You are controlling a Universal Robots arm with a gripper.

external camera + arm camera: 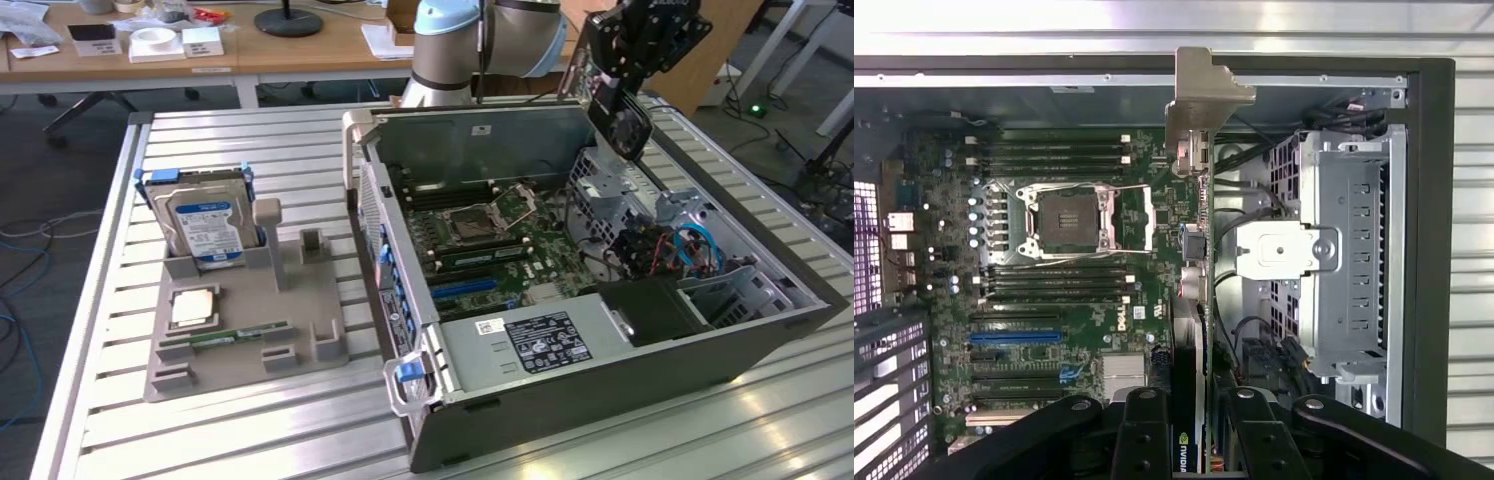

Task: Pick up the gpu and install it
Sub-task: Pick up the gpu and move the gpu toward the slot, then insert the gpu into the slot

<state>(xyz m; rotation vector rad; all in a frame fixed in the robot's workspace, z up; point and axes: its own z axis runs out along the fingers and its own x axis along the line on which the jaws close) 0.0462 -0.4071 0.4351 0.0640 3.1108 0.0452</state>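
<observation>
The gpu [619, 112], a thin dark card with a round fan, hangs above the far right corner of the open computer case [601, 390]. My gripper [622, 78] is shut on it from above. In the wrist view I see the gpu [1192, 300] edge-on, its silver bracket [1204, 95] at the far end, over the strip between the motherboard [1054, 270] and the drive cage [1349, 250]. The black fingers [1142, 435] of the gripper [1194, 435] clamp both faces of the card. A blue slot [1019, 337] lies on the motherboard [494, 240], off to the card's side.
On the exterior view's left, a grey tray [227, 370] holds a hard drive [207, 220], a processor chip [194, 308] and a green memory stick [240, 333]. Inside the case are a power supply [534, 342] and loose blue cables [694, 250]. A cluttered desk [200, 50] stands behind.
</observation>
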